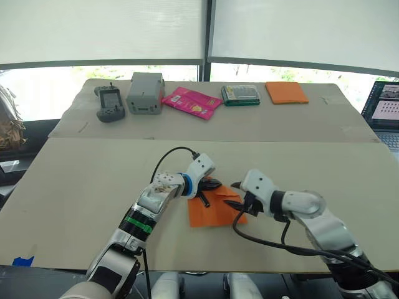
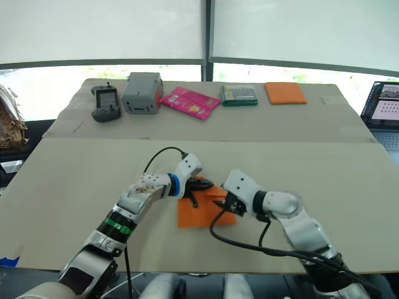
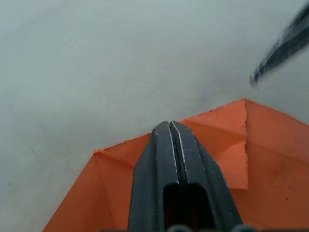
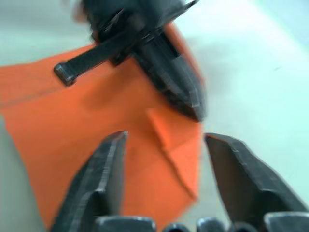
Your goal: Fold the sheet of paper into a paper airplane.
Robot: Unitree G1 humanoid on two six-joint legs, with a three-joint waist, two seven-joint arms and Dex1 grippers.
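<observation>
Jaws of the left gripper (image 3: 170, 133) are together, pressing the sheet of paper (image 1: 215, 208) near the table's (image 1: 75, 180) front edge; the right gripper's (image 4: 164, 145) gape. Any sideways drag could skew the fold (thin paper slides easily).

Beige table (image 1: 75, 180): sheet of paper (image 1: 212, 212) near front (partly folded); far edge: handheld device (image 1: 110, 103), grey box (image 1: 145, 93), pink packet (image 1: 192, 101), orange pad (image 1: 286, 92).

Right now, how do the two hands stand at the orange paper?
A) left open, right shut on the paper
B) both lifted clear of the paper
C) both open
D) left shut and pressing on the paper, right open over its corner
D: the left hand has its fingers together on the paper, while the right hand is spread over a folded corner.
</observation>
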